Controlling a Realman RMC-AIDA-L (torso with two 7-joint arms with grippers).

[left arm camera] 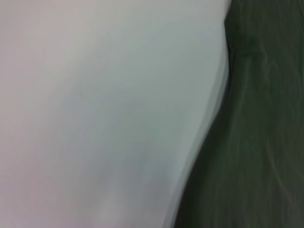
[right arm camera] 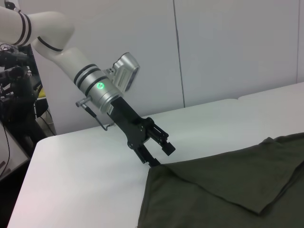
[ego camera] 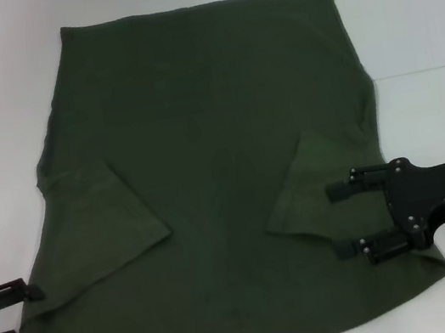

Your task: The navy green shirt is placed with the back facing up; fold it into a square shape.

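Only the right wrist view shows the left hand (right arm camera: 159,153) touching the navy green shirt (right arm camera: 223,190).

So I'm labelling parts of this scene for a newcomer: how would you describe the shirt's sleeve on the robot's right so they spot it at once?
On the white table lies the dark olive-green shirt, spread flat. Its right sleeve is folded inward over the body, a slanted flap. The open right gripper hovers beside it, unlike the matching left sleeve, whose open left gripper sits off at the shirt's near left corner.
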